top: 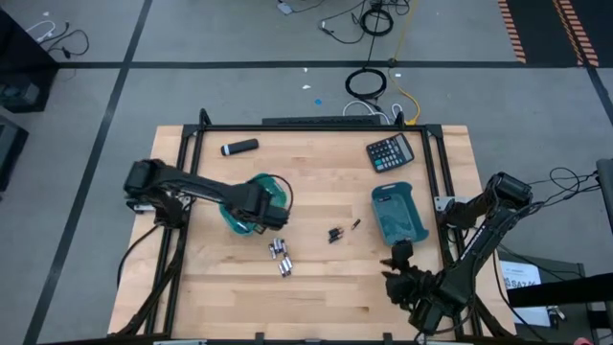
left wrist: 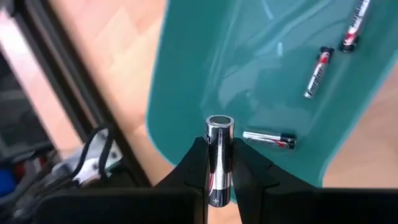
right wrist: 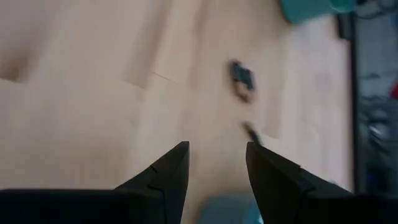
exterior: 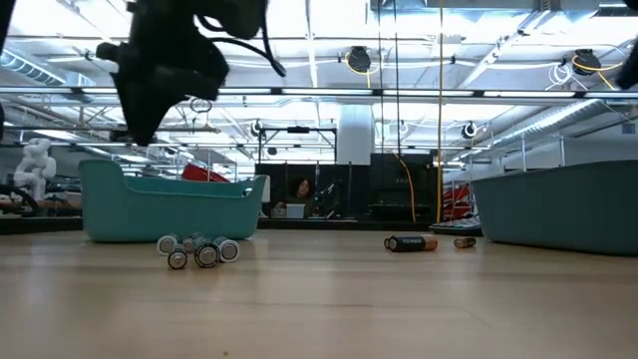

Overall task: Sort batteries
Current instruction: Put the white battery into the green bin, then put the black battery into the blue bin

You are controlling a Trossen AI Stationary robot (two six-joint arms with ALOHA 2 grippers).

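Pincer-held battery [left wrist: 219, 158] above teal tray [left wrist: 249, 68]

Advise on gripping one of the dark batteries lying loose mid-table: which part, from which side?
Take the larger dark battery across its middle, coming straight down from above. It lies flat on the table, so only its round sides are free. Set the fingers square to its long axis. The open right gripper is nearest; the left gripper is shut on a silvery battery over the teal bin.

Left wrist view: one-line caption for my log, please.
Left end effector holds a silvery battery over the teal bin, where three batteries lie.
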